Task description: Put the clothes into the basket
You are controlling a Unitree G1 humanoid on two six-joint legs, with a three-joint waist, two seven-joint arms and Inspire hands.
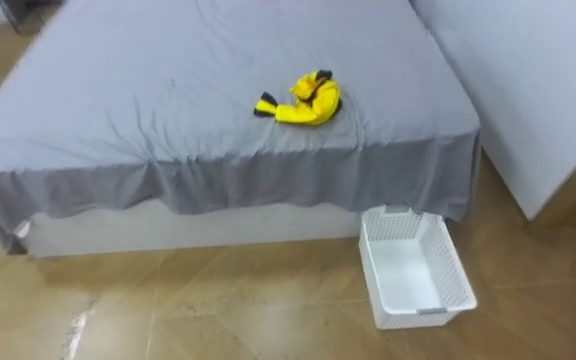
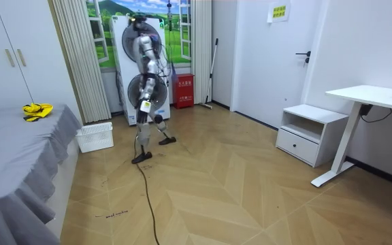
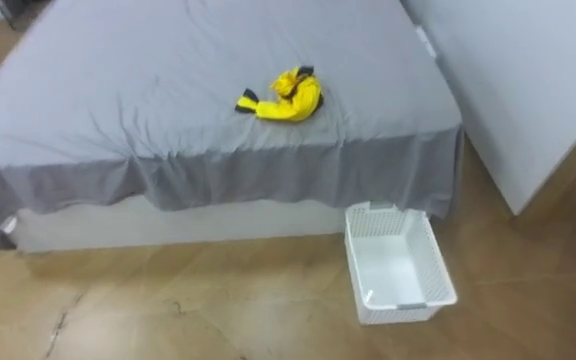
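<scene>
The yellow garment (image 1: 303, 100) lies upper centre on the grey bed (image 1: 148, 90), white basket (image 1: 413, 268) lower right, well apart from my hands (image 2: 148, 103), whose grip I cannot tell.

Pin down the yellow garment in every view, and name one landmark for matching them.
Left eye view: the yellow garment lies on the grey bed, right of centre, near its front edge.
Right eye view: the garment lies at about centre, on the bed.
Room view: the garment lies at far left, on the bed.
Shared landmark: the white basket on the floor by the bed's corner.
</scene>
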